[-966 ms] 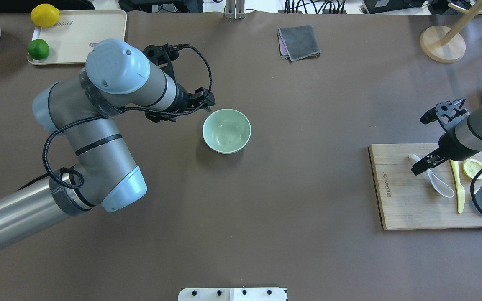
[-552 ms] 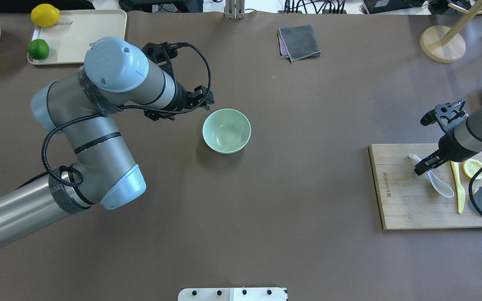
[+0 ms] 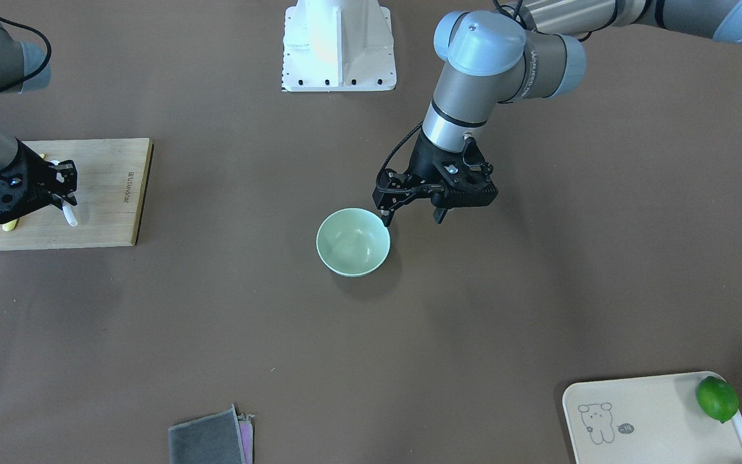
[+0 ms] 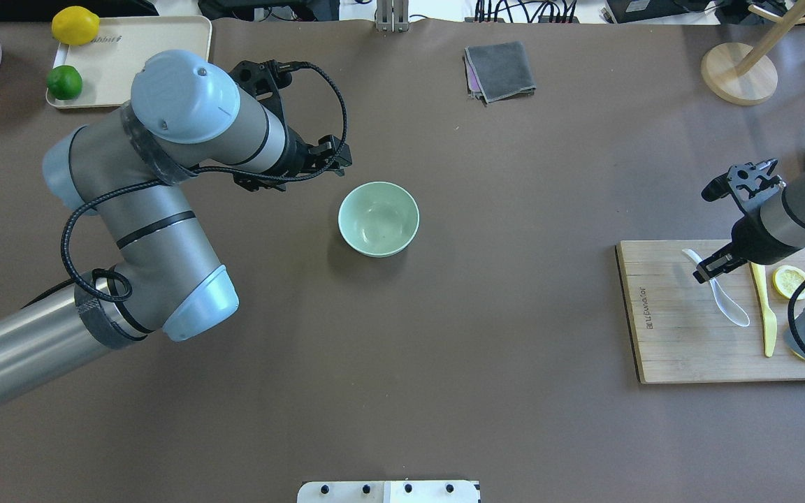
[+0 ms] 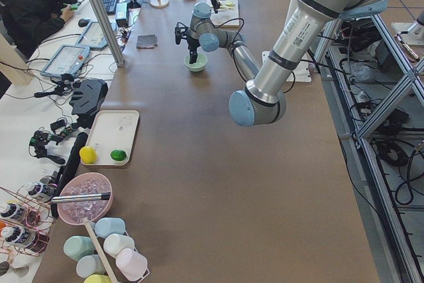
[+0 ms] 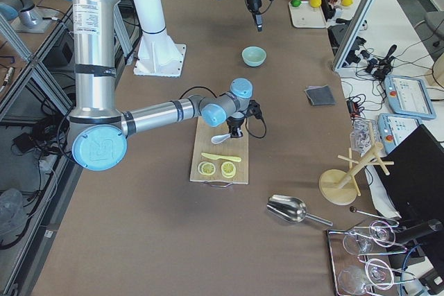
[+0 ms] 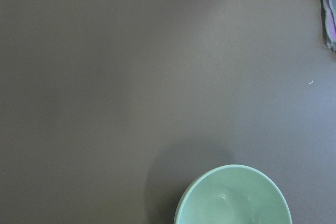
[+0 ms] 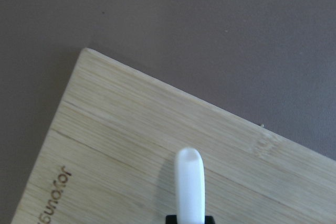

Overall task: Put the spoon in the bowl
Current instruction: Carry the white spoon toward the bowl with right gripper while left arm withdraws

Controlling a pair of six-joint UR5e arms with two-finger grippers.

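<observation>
The pale mint-green bowl point(image 4: 379, 219) stands empty near the table's middle; it also shows in the front view point(image 3: 353, 242) and the left wrist view point(image 7: 233, 195). My left gripper point(image 4: 337, 158) is open and empty, just beyond the bowl's left rim point(image 3: 413, 218). The white spoon point(image 4: 724, 297) is over the wooden cutting board point(image 4: 675, 349) at the right. My right gripper point(image 4: 706, 269) is shut on its handle point(image 8: 189, 184). I cannot tell whether the scoop touches the board.
A yellow plastic knife point(image 4: 766, 314) and a lemon slice point(image 4: 790, 281) lie on the board beside the spoon. A grey cloth point(image 4: 500, 70) lies far centre. A tray point(image 4: 144, 63) with a lemon and a lime is far left. A wooden stand point(image 4: 738, 73) is far right.
My left arm has barely moved. My right gripper has shifted slightly, and the spoon has shifted with it.
</observation>
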